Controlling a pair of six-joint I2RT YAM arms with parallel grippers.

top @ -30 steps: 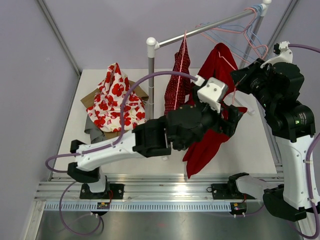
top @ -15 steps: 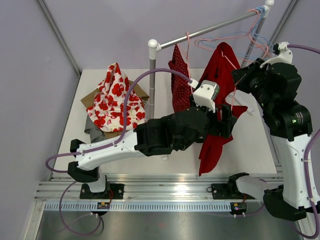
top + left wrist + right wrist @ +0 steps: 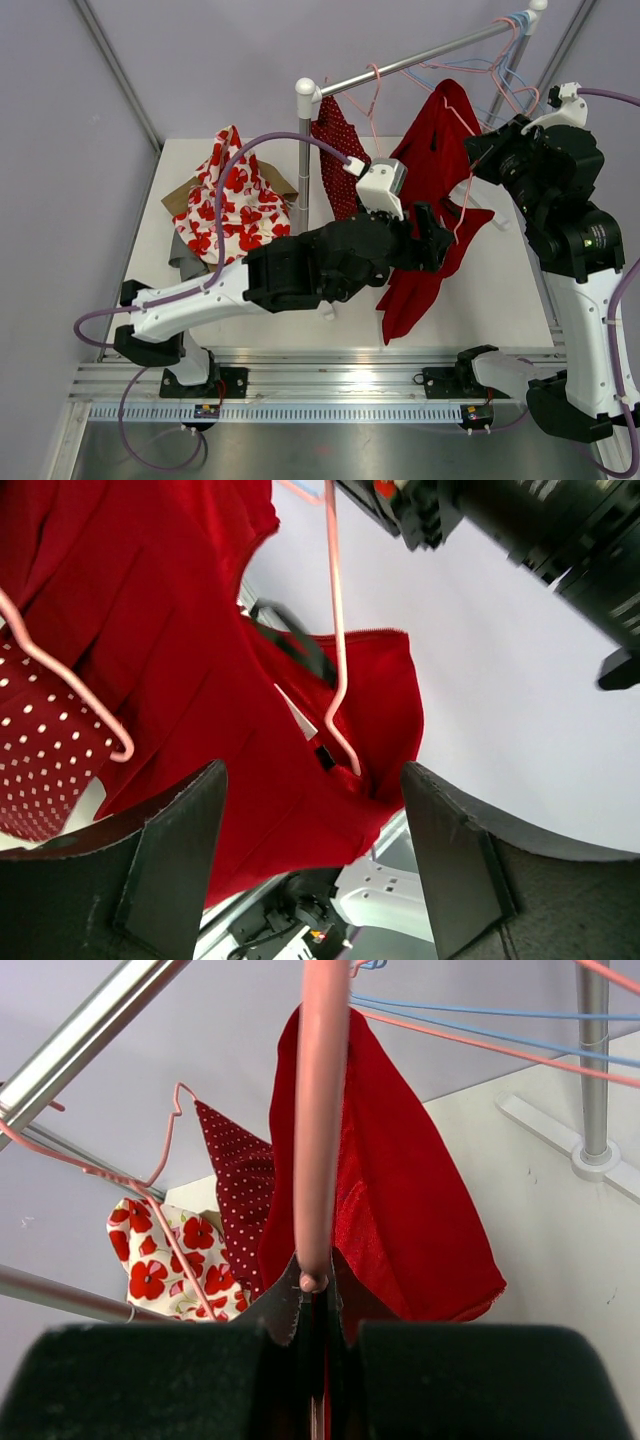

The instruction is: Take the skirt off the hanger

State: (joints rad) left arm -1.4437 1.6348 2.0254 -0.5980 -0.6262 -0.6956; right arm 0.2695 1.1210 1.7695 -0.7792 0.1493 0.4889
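The red skirt (image 3: 432, 190) hangs from a pink wire hanger (image 3: 466, 205), off the rail. My right gripper (image 3: 482, 152) holds that hanger from the right; in the right wrist view the gripper (image 3: 318, 1295) is shut on the pink hanger (image 3: 322, 1110), with the skirt (image 3: 400, 1180) draped behind it. My left gripper (image 3: 438, 240) sits against the skirt's lower front. In the left wrist view its jaws (image 3: 310, 780) stand open. The skirt (image 3: 190, 660) and the hanger's wire (image 3: 335, 630) lie just beyond the fingertips, and nothing is gripped.
A dark red dotted garment (image 3: 335, 165) hangs on another pink hanger from the metal rail (image 3: 420, 52). Several empty blue and pink hangers (image 3: 500, 62) hang at the rail's right end. A floral garment (image 3: 230, 200) lies heaped on a cardboard box at the left.
My left arm has drawn back to the left and its jaws have narrowed a little. The skirt's lower part swung with it, and the dotted garment swung left along the rail.
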